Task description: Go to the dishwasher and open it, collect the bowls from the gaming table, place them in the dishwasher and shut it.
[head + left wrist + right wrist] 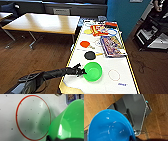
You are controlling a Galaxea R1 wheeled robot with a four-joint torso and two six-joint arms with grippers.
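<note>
The left gripper (81,72) is seen closed on the near rim of the green bowl (92,71), which is tilted just above the white top of the gaming table (120,67). A red circle (33,117) is printed on the top just to the right of the bowl. Farther ahead of the gripper lie a black disc (89,55), an orange disc (84,44) and a colourful box (112,46). The blue bowl (109,127) is held close against the right wrist above wooden floor (95,105) and the robot's base (136,109); how far the right fingers are opened cannot be told.
</note>
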